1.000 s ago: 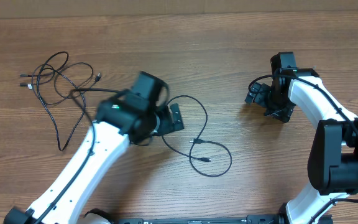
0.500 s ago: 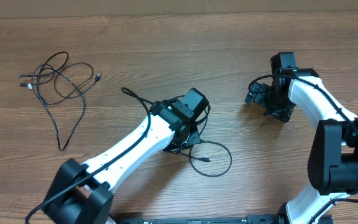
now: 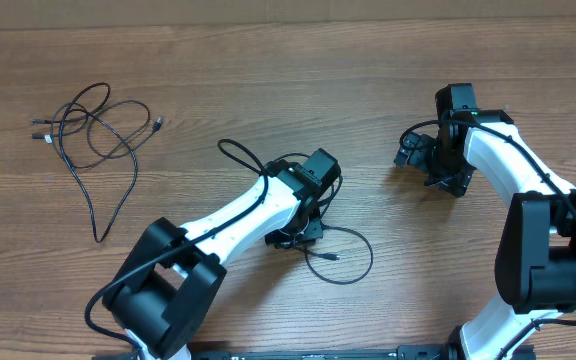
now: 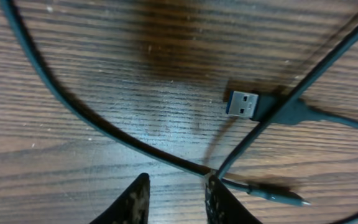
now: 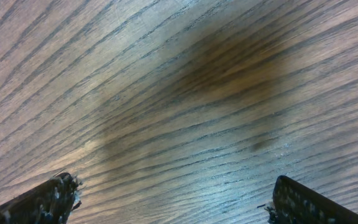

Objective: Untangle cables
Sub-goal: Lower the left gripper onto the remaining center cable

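On my overhead feed the brown wood-grain table [image 3: 288, 60] carries two lots of cord. A tangled bundle of thin black cables [image 3: 89, 120] lies in the upper left of the frame, well apart from both arms, with one long strand trailing down toward the lower left. A separate loose thin black cable [image 3: 371, 258] lies in a loop just below the centre. The left arm reaches in from the bottom left, with its head over the near end of that loop.

On the left wrist camera the left gripper [image 4: 176, 199] sits at the bottom edge. Its two dark fingertips are a narrow gap apart with wood between them, and it has hold of nothing. The cable crosses over itself just above the right-hand fingertip in that frame. A flat USB plug with a blue insert [image 4: 244, 104] lies on the wood in the upper right of that view. A small slim plug [image 4: 284, 198] lies at the lower right, near the fingertips.

The right arm stands at the right of the overhead frame, well apart from both lots of thin cable. On its wrist camera the right gripper [image 5: 176, 202] is spread wide, one fingertip at each bottom corner, gripping nothing, with wood grain between.
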`<state>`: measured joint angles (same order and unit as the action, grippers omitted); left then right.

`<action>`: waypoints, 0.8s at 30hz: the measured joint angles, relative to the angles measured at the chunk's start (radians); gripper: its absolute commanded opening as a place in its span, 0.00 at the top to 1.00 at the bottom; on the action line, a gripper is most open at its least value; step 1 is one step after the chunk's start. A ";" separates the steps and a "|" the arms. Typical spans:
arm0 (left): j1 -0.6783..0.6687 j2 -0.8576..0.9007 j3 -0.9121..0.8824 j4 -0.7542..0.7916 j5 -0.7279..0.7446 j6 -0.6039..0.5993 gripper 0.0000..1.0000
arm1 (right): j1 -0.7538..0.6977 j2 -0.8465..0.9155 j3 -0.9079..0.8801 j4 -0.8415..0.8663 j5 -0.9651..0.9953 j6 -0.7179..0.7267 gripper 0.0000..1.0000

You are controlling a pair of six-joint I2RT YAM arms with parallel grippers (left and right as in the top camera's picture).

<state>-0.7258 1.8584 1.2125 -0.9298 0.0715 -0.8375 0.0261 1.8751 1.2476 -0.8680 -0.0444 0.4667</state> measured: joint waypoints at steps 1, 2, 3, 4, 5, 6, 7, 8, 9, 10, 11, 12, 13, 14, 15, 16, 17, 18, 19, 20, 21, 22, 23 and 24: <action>-0.001 0.005 0.000 0.000 0.000 0.003 0.70 | 0.000 0.000 0.000 0.000 0.000 0.000 0.00; -0.002 0.010 0.000 0.000 0.002 0.005 0.70 | 0.000 0.000 0.000 0.000 0.000 0.000 0.00; -0.002 0.011 0.000 0.000 0.003 0.007 0.70 | 0.000 0.000 0.000 0.000 0.000 0.000 0.00; -0.003 0.012 0.000 0.000 0.003 0.008 0.70 | 0.000 0.000 0.000 0.000 0.000 0.000 0.00; -0.004 0.012 0.000 0.000 0.002 0.008 0.72 | 0.000 0.000 0.000 0.000 0.000 0.000 0.00; -0.006 0.012 0.000 0.000 0.002 0.009 0.73 | 0.000 0.000 0.000 0.000 0.000 0.000 0.00; -0.006 0.012 0.000 0.000 0.002 0.010 0.74 | 0.000 0.000 0.000 0.000 0.000 0.000 0.00; -0.008 0.012 0.000 0.000 0.002 0.010 0.74 | 0.000 0.000 0.000 0.000 0.000 0.000 0.00; -0.008 0.012 0.000 0.000 0.002 0.011 0.74 | 0.000 0.000 0.000 0.000 0.000 0.000 0.00; -0.008 0.012 0.000 0.002 0.003 0.010 0.74 | 0.000 0.000 0.000 0.000 0.000 0.000 0.00; -0.008 0.012 0.000 0.002 0.003 0.011 0.74 | 0.000 0.000 0.000 0.000 0.000 0.000 0.00; -0.008 0.012 0.000 0.002 0.003 0.011 0.74 | 0.000 0.000 0.000 0.000 0.000 0.000 0.00; -0.008 0.012 0.000 -0.002 0.003 0.010 0.77 | 0.000 0.000 0.000 0.000 0.000 0.000 0.00; -0.008 0.012 0.000 -0.008 0.003 0.010 0.79 | 0.000 0.000 0.000 0.000 0.000 0.000 0.00; -0.008 0.012 0.000 -0.012 0.003 0.011 0.80 | 0.000 0.000 0.000 0.000 0.000 0.000 0.00; -0.008 0.012 0.000 -0.013 0.003 0.011 0.80 | 0.000 0.000 0.000 0.000 0.000 0.000 0.00; -0.008 0.012 0.000 -0.010 0.003 0.011 0.80 | 0.000 0.000 0.000 0.000 0.000 0.000 0.00; -0.008 0.012 0.000 -0.002 0.003 0.011 0.80 | 0.000 0.000 0.000 0.000 0.000 0.000 0.00; -0.008 0.012 0.000 0.008 0.003 0.011 0.80 | 0.000 0.000 0.000 -0.001 0.000 0.000 0.00; -0.008 0.012 0.000 0.019 0.003 0.011 0.80 | 0.000 0.000 0.000 0.000 0.000 0.000 0.00; -0.008 0.012 0.000 0.023 0.002 0.011 0.80 | 0.000 0.000 0.000 0.000 0.000 0.000 0.00; -0.008 0.012 0.000 0.026 0.003 0.011 0.81 | 0.000 0.000 0.000 0.000 0.000 0.000 0.00; -0.008 0.012 0.000 0.025 0.003 0.011 0.81 | 0.000 0.000 0.000 0.000 0.000 0.000 0.00; -0.008 0.012 0.000 0.024 0.003 0.011 0.81 | 0.000 0.000 0.000 0.000 0.000 0.000 0.00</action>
<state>-0.7338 1.8702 1.2125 -0.9062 0.0742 -0.8265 0.0261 1.8751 1.2476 -0.8680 -0.0444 0.4667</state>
